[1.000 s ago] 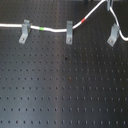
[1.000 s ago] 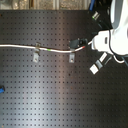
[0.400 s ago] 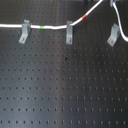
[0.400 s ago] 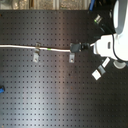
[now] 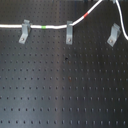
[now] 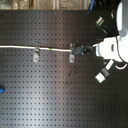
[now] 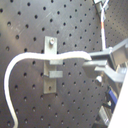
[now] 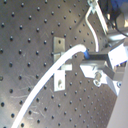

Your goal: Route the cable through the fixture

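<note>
The white cable point(image 5: 10, 26) runs from the first exterior view's left through two metal clips of the fixture point(image 5: 69, 33). Its green band point(image 5: 45, 26) lies between them, and its red band point(image 5: 87, 15) rises beyond the second clip. A third clip point(image 5: 113, 35) holds no cable; a loop of cable hangs next to it. In the second exterior view my gripper point(image 6: 82, 50) sits just right of the second clip point(image 6: 73, 52), shut on the cable point(image 6: 20, 47). Both wrist views show the cable point(image 7: 30, 57) point(image 8: 50, 75) crossing a clip point(image 7: 50, 65) point(image 8: 60, 70) into the fingers point(image 7: 97, 62) point(image 8: 95, 60).
The black perforated board point(image 5: 65, 90) spreads under everything. A small blue object point(image 6: 1, 90) lies at the second exterior view's left edge. The arm's white body point(image 6: 114, 47) covers the board's right side in the second exterior view.
In the second exterior view the cable stretch past the second clip has dropped and straightened. The gripper has moved right, farther from that clip.
</note>
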